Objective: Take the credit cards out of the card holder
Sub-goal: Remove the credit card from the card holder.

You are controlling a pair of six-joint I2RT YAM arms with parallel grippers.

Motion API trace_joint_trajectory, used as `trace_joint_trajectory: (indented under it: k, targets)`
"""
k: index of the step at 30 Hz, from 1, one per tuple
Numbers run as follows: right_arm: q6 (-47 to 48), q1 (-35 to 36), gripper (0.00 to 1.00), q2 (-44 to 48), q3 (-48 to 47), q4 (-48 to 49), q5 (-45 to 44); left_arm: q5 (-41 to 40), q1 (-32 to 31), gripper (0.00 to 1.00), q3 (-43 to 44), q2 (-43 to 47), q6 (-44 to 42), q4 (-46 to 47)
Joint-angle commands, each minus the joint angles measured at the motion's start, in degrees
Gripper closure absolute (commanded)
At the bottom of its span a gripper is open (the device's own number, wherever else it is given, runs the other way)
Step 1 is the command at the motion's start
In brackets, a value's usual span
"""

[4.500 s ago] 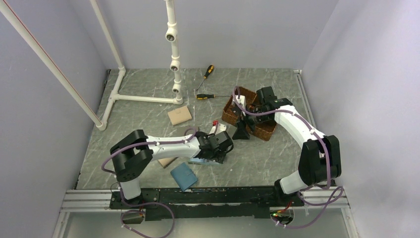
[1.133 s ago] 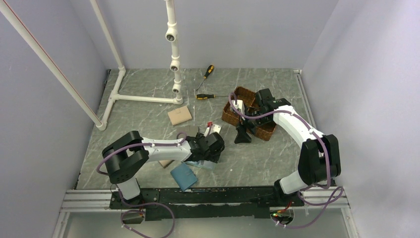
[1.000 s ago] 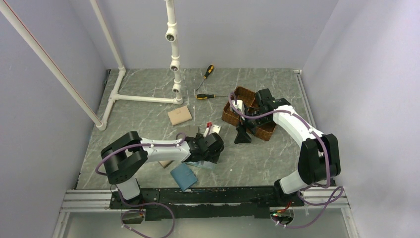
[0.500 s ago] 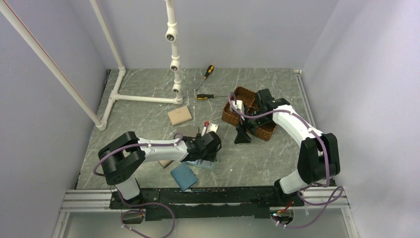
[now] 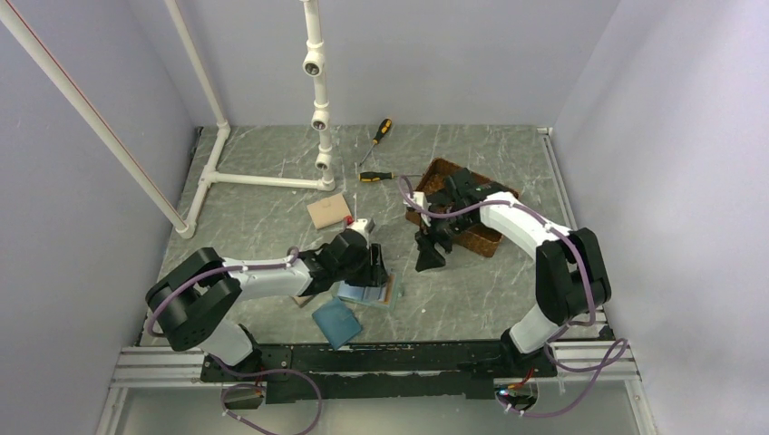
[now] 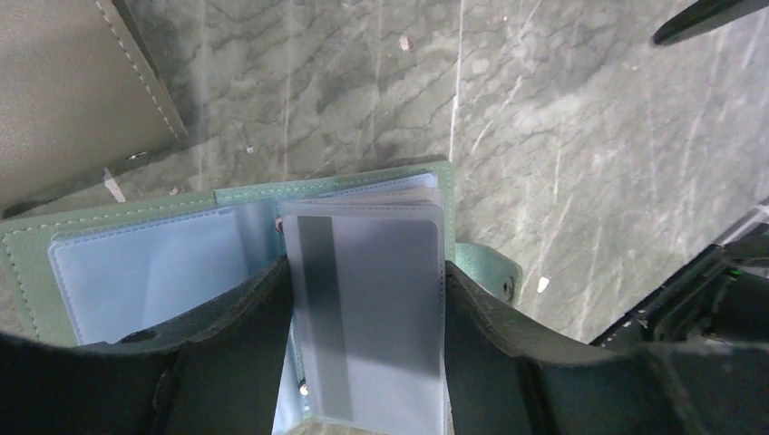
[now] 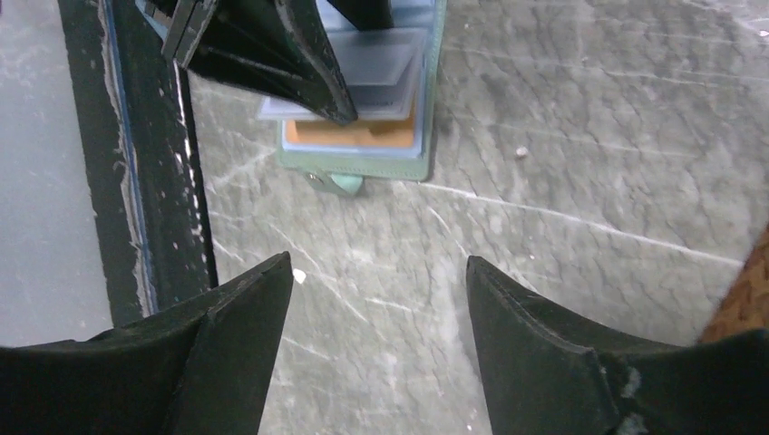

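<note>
- Step in hand: steadying the opened card holder (image 5: pixel 370 295), which lies near the front of the tabletop (image 5: pixel 472 299); no card looks drawn out yet
- Left gripper (image 6: pixel 365 281) stands moderately spread, straddling a clear sleeve with a striped pale card (image 6: pixel 381 326); an orange card (image 7: pixel 354 136) lies beneath
- Right gripper (image 7: pixel 379 267) hangs wide and empty just beyond the holder
- Next, I judge, it must drop and pinch a card's free edge
- Bare room lies to the right; the woven basket (image 5: pixel 485 243) crowds behind

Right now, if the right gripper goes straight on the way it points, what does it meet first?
Most likely the bare table, just short of the open card holder. Depth is unclear from here.
</note>
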State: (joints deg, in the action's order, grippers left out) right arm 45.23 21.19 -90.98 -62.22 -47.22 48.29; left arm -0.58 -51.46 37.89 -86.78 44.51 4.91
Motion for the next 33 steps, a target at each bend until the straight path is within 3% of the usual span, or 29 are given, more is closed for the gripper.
trace_joint_trajectory:
  k: [1, 4, 10, 14, 22, 33]
  targets:
    - [-8.13, 1.48, 0.3, -1.78, -0.91, 6.63, 1.85, 6.83, 1.01, 0.53, -3.15, -0.93, 2.39, 4.11]
    - [-14.6, 2.04, 0.41, -3.88, -0.89, 10.48, 2.91, 8.58, 1.95, 0.53, -4.11, -1.27, 3.04, 6.06]
    - [-26.24, 2.57, 0.77, -9.4, -1.39, 17.16, 6.01, 11.15, 3.13, 0.53, -5.69, -1.5, 4.04, 9.25]
    - [-32.17, 3.3, 0.9, -11.26, -1.03, 21.11, 6.53, 11.93, 3.54, 0.53, -6.21, -1.37, 4.18, 10.3]
    - [-39.93, 4.41, 0.98, -15.03, -2.09, 25.53, 8.25, 13.79, 3.9, 0.52, -6.03, -2.43, 3.83, 11.5]
    - [-27.72, 7.71, 0.98, -18.77, -7.68, 13.24, 9.52, 14.27, 4.61, 0.51, -6.55, -2.12, 4.15, 11.53]
